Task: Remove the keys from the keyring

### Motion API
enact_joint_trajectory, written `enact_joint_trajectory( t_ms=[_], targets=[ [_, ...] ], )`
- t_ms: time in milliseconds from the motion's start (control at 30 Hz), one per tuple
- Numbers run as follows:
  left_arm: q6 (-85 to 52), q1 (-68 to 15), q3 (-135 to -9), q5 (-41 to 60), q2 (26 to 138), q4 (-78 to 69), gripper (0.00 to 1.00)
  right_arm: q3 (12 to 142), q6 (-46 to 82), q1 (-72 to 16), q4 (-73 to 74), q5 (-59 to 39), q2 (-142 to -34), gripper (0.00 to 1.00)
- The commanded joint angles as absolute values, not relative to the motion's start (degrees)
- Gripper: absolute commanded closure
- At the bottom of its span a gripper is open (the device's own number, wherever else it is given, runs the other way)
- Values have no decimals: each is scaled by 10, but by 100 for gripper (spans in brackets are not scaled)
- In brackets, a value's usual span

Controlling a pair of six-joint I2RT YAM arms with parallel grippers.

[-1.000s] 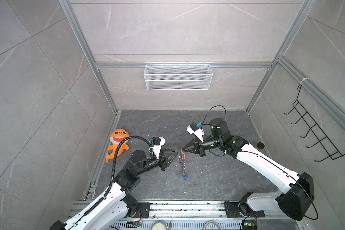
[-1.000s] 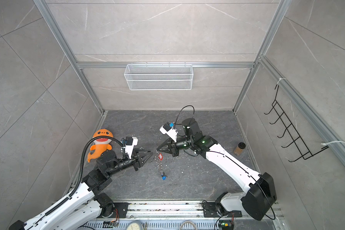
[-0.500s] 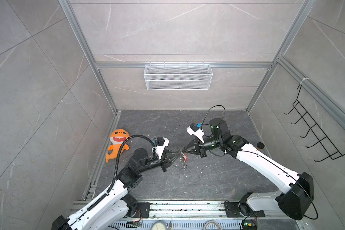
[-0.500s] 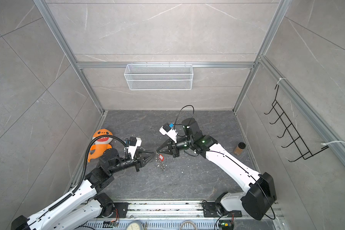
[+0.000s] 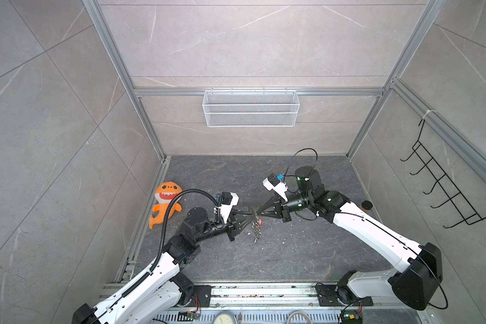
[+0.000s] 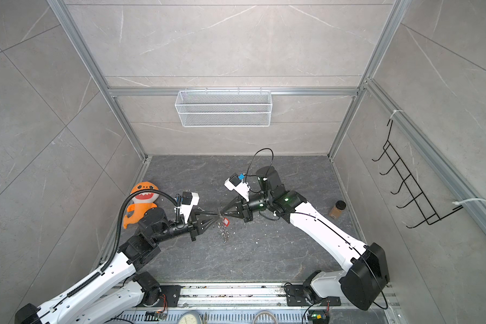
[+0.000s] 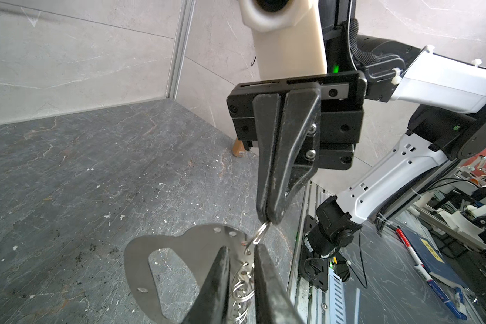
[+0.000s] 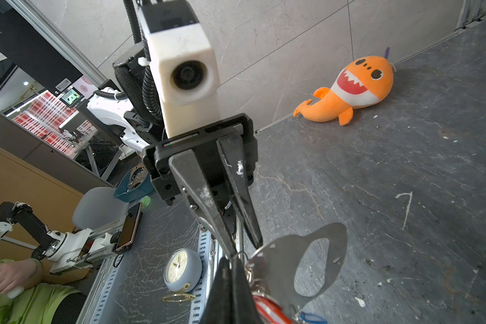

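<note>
The keyring (image 5: pixel 255 224) hangs above the floor between both grippers, in both top views. Its flat grey loop strap (image 7: pixel 141 269) (image 8: pixel 328 252) and its chain of silvery rings (image 7: pixel 243 283) show in the wrist views. My right gripper (image 5: pixel 258 216) (image 8: pixel 230 259) is shut on one small ring at the top (image 7: pixel 261 232). My left gripper (image 5: pixel 253 218) (image 7: pixel 242 248) faces it tip to tip, its jaws narrowly apart around the rings beside the strap. The keys' red tag (image 8: pixel 267 307) (image 6: pixel 226 222) and blue tag (image 8: pixel 310 318) dangle below.
An orange shark plush (image 5: pixel 166 202) lies by the left wall. A small brown jar (image 5: pixel 366 206) stands by the right wall. A white wire basket (image 5: pixel 250 108) hangs on the back wall, and a black hook rack (image 5: pixel 446 190) on the right wall.
My left gripper moved right to the keyring and narrowed its jaws around the rings. The long hanging chain now hangs bunched and shorter. The right gripper held still.
</note>
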State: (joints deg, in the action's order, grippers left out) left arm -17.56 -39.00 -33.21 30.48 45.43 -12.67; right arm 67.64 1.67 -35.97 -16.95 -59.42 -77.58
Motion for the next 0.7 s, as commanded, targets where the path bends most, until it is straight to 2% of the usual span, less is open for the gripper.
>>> enact_joint_trajectory(
  t_ms=[0, 467, 667],
  targets=[
    [-164, -391, -361, 328, 460, -158, 80, 692, 14, -357, -165, -610, -780, 100],
    [-172, -392, -361, 339, 468, -169, 81, 692, 25, -357, -152, -613, -787, 100],
    [-174, -392, -361, 338, 474, -170, 89, 691, 29, -358, -148, -612, -786, 100]
  ],
)
